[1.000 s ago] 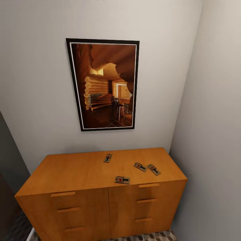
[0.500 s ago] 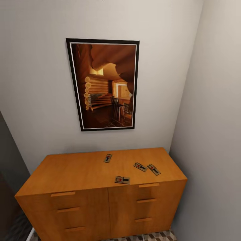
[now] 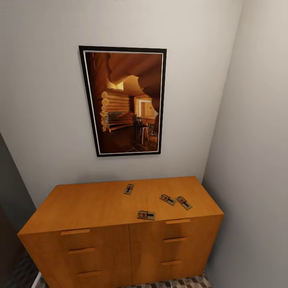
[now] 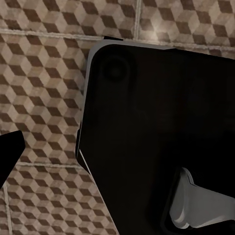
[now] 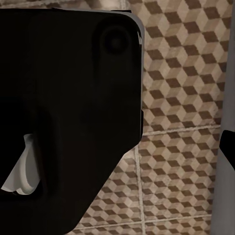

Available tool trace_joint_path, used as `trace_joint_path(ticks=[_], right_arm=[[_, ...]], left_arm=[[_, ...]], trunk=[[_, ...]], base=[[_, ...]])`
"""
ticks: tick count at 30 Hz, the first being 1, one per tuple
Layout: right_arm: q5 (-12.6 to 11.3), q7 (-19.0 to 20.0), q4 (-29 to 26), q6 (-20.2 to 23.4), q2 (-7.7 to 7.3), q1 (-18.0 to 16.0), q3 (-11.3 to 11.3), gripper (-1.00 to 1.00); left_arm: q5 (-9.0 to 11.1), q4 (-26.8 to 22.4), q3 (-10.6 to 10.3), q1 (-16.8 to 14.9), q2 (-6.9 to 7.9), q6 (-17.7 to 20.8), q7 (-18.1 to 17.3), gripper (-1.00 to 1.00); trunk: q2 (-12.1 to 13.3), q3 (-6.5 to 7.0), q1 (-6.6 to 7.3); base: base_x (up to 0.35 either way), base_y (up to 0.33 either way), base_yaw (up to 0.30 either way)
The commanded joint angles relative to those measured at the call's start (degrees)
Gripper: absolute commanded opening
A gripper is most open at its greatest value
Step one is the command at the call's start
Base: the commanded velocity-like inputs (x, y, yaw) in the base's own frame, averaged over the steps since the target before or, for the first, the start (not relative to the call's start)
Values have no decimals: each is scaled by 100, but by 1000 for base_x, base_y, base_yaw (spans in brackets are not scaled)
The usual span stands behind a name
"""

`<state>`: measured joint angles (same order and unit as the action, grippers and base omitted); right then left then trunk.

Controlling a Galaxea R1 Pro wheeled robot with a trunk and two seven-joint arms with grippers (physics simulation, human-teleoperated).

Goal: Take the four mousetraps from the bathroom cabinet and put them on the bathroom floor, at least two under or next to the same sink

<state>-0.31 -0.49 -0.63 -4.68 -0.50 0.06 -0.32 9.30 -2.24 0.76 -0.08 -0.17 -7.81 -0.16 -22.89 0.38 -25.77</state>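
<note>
Four mousetraps on the cabinet (image 3: pixel 100 208) top.
Head view: one mousetrap (image 3: pixel 129 189) near the back edge, one (image 3: pixel 146 215) at the front edge, two (image 3: pixel 168 199) (image 3: pixel 184 202) side by side toward the right end. Wrist views: cube-tiled bathroom floor (image 4: pixel 44 98) (image 5: pixel 181 98) beyond dark robot bodywork; pincer state impossible to tell, either side.

The head view looks down at the cabinet (image 3: pixel 120 216) against the wall; both wrist views face the bathroom floor (image 4: pixel 44 88) closely.

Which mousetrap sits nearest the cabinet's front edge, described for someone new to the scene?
Find the orange-brown cabinet under the framed picture. Four mousetraps lie on its top, right of centre. The one meant lies alone just behind the front edge, above the seam between the drawer columns, lengthwise along that edge; the other three sit farther back.
</note>
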Motion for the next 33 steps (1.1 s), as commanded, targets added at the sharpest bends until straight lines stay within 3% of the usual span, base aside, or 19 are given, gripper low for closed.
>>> trace_joint_path(ticks=[1,33], right_arm=[[-3,-5,1,-16,-1,1,-3,100],[-4,-4,1,-20,5,0,-3,100]], left_arm=[[37,5,3,-1,-1,-16,-2,100],[35,5,3,-1,-1,-10,-2,100]], trunk=[[-3,-1,-2],[-3,-1,-2]], base=[[0,0,0],[0,0,0]])
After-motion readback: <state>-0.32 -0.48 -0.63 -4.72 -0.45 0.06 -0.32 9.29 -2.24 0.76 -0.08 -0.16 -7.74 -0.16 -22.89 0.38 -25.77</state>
